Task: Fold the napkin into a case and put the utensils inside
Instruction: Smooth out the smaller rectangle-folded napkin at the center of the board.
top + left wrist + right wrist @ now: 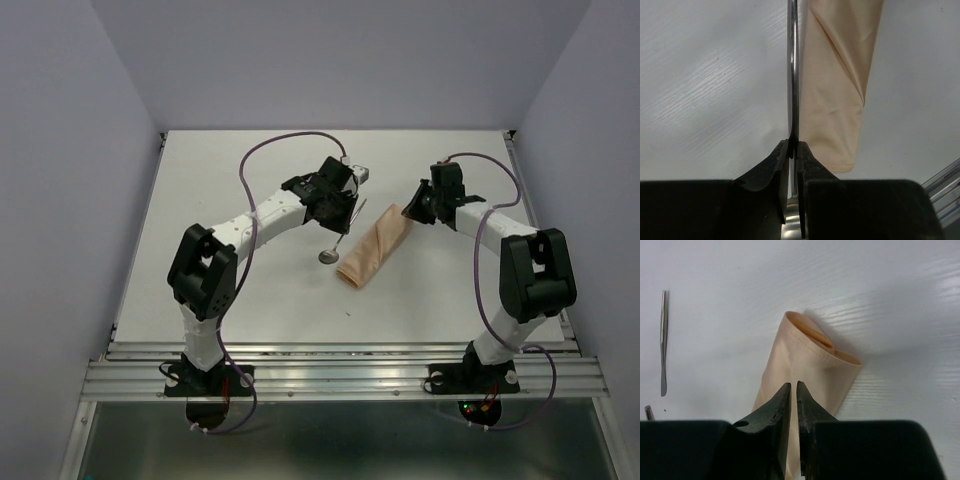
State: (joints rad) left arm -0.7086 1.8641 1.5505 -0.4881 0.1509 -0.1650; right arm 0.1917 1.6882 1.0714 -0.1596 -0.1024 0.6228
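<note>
The napkin is already folded: it lies on the table [250, 300] as a narrow case [376, 250], slanting between the two arms, with its open end toward the far side. The left gripper [794, 146] has a spoon [328, 256]. Its fingers [767, 172] are closed tight on the thin handle, close above the bowl, so the long free part of the handle points forward like a needle. The handle runs just beside the left edge of the case, almost parallel to it. I think this is the reason for such a hold: the spoon can slide in lengthwise. The right gripper [794, 387] hangs over the case just behind the open end, its fingers [772, 412] nearly together with only a thin slit between them. Whether they pinch a layer of cloth I cannot tell, but the open end stands up like a small tube, which would help the spoon to enter. To my eye the folding is done and loading is the step in hand.
</note>
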